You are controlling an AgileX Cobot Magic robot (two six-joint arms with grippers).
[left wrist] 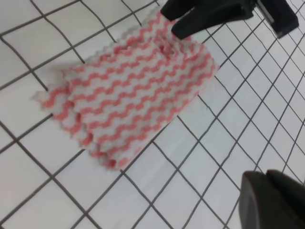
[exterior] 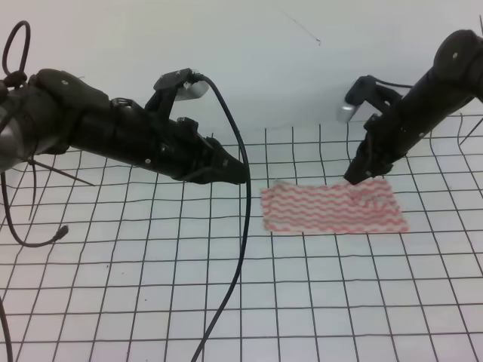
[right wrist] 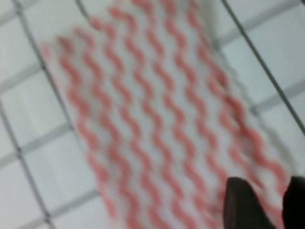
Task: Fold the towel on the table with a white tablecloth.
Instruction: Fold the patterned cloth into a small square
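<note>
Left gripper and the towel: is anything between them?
Yes, a black cable lies between the left gripper and towel, seen in the high view.

A robotics test bench in a lab setting: two black arms, the left arm (exterior: 113,132) and the right arm (exterior: 423,98), each carrying a wrist camera, reach over a table (exterior: 151,302) draped in a white tablecloth (exterior: 90,226) printed with a black grid. Loose cables (exterior: 245,226) trail across it, and a bare pale wall (exterior: 264,53) stands behind.

the table (exterior: 151,302) wears a gridded tablecloth (exterior: 317,317), with the striped towel (exterior: 328,209) lying flat on it.
</note>
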